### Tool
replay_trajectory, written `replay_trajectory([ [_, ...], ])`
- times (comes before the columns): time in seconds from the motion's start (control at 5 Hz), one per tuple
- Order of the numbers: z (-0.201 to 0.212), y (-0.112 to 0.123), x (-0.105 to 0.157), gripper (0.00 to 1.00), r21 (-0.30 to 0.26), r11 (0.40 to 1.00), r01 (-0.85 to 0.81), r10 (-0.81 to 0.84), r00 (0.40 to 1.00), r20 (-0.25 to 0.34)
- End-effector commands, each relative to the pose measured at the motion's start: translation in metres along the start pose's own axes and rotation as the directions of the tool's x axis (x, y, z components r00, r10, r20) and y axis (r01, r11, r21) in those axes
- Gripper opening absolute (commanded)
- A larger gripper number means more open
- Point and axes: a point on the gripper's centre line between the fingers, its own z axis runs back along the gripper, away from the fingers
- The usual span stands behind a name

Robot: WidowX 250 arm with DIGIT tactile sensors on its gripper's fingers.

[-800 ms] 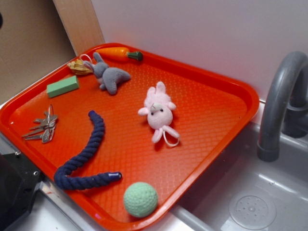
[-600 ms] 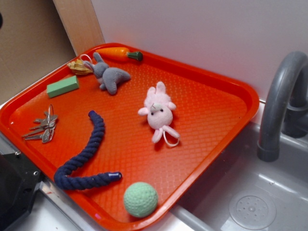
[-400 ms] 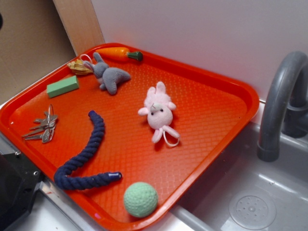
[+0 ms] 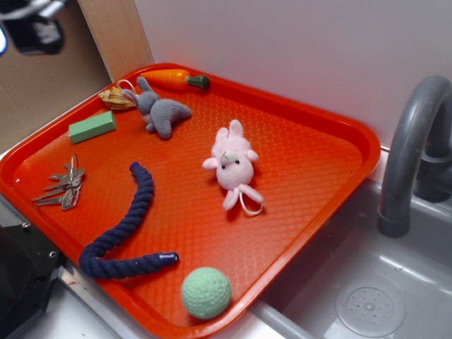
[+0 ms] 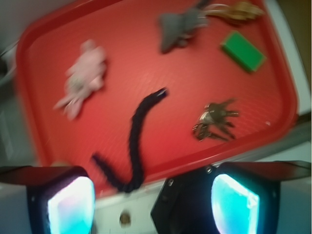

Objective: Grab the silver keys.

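Note:
The silver keys lie fanned on the orange tray near its left edge, below the green block. In the wrist view the keys lie right of centre, below the green block. My gripper shows blurred at the exterior view's top left corner, high above the tray and away from the keys. In the wrist view my gripper is open and empty, its two fingers wide apart at the bottom edge, high over the tray's near rim.
On the tray: a navy rope, a pink plush bunny, a grey plush, a carrot toy, a shell-like toy and a green ball. A black box stands at the tray's front left. A grey faucet and sink are at right.
My gripper has come into the exterior view at the top left corner. Nothing on the tray has moved.

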Motion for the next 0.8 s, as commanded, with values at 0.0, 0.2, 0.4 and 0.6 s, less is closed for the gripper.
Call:
replay_trajectory([
  [0.0,-0.033,0.006,0.03,1.0,0.031,0.999,0.01,-0.014,0.994,0.11],
  [0.2,-0.06,0.022,0.043,1.0,0.051,0.995,-0.08,0.073,0.989,0.127],
  [0.4,-0.073,0.042,0.048,1.0,0.048,0.996,-0.07,0.064,0.99,0.123],
  [0.6,-0.084,0.061,0.05,1.0,0.072,0.994,-0.079,0.07,0.991,0.117],
])
